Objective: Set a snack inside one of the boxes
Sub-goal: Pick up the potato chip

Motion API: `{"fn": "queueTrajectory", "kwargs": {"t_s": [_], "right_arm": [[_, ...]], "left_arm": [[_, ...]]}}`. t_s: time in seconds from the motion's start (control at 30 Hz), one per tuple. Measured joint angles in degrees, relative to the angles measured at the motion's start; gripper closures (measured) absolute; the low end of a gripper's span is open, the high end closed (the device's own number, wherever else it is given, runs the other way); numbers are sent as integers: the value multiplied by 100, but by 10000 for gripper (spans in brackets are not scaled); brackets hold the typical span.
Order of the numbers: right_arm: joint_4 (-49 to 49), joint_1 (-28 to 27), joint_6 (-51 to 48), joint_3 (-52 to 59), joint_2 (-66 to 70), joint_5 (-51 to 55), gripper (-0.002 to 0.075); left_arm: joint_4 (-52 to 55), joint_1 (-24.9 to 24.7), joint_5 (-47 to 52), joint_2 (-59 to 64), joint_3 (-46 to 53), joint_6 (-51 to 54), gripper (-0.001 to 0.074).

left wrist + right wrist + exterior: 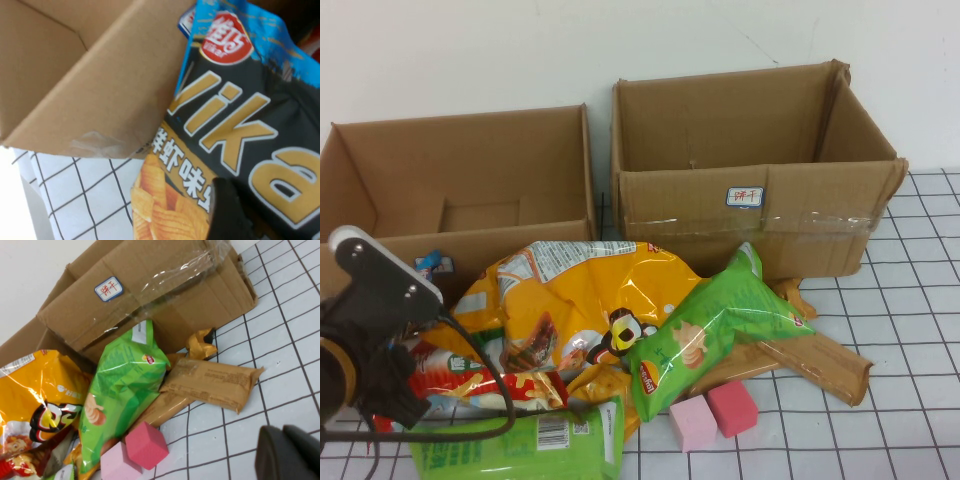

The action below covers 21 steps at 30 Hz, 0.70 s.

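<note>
The snack (240, 115), a dark blue chip bag with big lettering, a red round logo and pictured orange chips, fills the left wrist view. In the high view only a blue corner of the snack (432, 263) shows, by the front wall of the lower, wider box (470, 237). My left gripper (415, 285) is at the table's left, in front of that box, half open at the bag; one dark finger (227, 215) lies across it. The box's corner (100, 85) is just beside the bag. My right gripper (287, 452) is shut and empty above the gridded table, out of the high view.
A taller box with a clear tape band (750, 210) stands at the back right. In front lie a big yellow bag (570, 300), a green bag (710, 325), a red bag (470, 385), brown packets (820, 360), pink blocks (715, 415) and a green packet (530, 440).
</note>
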Motion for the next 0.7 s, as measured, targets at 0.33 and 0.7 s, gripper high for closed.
{"fn": "queueTrajectory", "kwargs": {"t_s": [0.33,0.7], "right_arm": [[0,0,0,0,0,13,727],[0,0,0,0,0,37,727]], "left_arm": [[60,0,120,170,-10,-42,610],[-18,0,336,124,-151,-388,724]]}}
